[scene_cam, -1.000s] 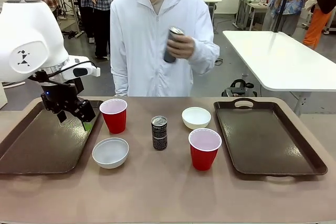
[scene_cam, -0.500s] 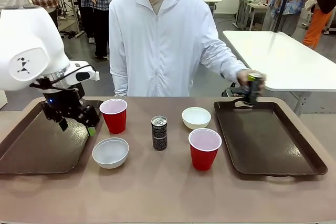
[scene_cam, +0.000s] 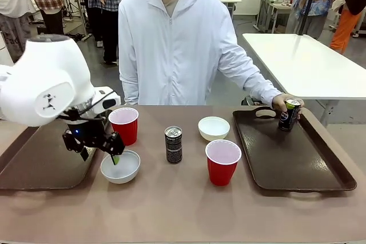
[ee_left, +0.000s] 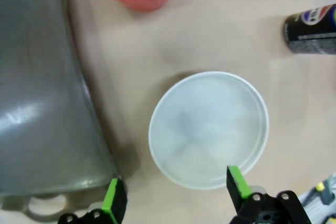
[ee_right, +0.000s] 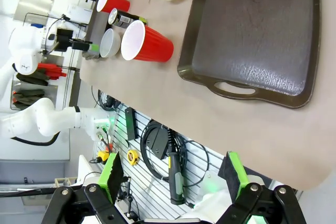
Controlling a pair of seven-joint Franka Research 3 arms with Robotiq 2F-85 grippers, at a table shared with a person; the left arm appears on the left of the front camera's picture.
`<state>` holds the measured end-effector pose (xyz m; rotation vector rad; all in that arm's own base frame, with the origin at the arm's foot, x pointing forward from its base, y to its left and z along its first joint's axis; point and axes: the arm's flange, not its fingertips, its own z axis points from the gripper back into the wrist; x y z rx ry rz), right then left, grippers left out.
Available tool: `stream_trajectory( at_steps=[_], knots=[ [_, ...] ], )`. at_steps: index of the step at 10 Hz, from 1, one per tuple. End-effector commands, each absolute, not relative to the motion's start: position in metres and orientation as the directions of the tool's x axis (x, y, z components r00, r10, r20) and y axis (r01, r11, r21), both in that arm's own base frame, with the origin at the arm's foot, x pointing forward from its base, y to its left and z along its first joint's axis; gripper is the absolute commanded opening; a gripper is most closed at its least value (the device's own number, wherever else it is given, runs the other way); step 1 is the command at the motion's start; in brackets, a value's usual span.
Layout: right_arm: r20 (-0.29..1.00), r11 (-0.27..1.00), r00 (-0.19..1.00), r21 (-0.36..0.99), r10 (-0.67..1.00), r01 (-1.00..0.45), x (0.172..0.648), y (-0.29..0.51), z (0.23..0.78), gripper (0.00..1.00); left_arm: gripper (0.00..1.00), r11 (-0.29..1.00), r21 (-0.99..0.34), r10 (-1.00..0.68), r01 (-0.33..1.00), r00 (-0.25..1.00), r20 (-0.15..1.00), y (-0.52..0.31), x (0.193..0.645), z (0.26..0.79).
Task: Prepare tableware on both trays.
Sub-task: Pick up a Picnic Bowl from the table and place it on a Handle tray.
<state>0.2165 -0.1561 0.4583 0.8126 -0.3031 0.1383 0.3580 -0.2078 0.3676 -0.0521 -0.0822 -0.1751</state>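
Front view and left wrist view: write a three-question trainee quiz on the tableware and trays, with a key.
1. True or false: the left pincer is open, right over a white bowl.
2. Count the red cups standing on the table.
3. Where is the can that the person's hand grips?
A. Over the left tray
B. At the far end of the right tray
C. At the middle of the table

Key: 1 true; 2 two; 3 B.
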Motion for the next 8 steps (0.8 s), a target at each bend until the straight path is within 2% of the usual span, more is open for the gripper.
stream_trajectory(
  at_steps=[1,4,5,6,7,8],
  knots=[
    [0.326,0.665,0.945,0.706,0.0,-0.244,0.217,-0.156,0.46,1.0,1.0,0.992,-0.065,-0.1,0.106,0.991,0.087,-0.222,0.369,0.34],
    [0.326,0.665,0.945,0.706,0.0,-0.244,0.217,-0.156,0.46,1.0,1.0,0.996,-0.076,-0.048,0.056,0.993,0.105,-0.22,0.382,0.324],
    [0.326,0.665,0.945,0.706,0.0,-0.244,0.217,-0.156,0.46,1.0,0.46,0.996,-0.07,-0.039,0.047,0.992,0.119,-0.218,0.385,0.323],
    [0.326,0.665,0.945,0.706,0.0,-0.244,0.217,-0.156,0.46,1.0,0.46,0.997,-0.068,-0.02,0.029,0.992,0.125,-0.217,0.385,0.324],
    [0.326,0.665,0.945,0.706,0.0,-0.244,0.217,-0.156,0.46,1.0,0.0,0.997,-0.066,-0.02,0.028,0.992,0.126,-0.215,0.386,0.325],
    [0.326,0.665,0.945,0.706,0.0,-0.244,0.217,-0.156,0.46,1.0,0.41,0.997,-0.061,-0.029,0.036,0.993,0.114,-0.213,0.388,0.326]
  ],
)
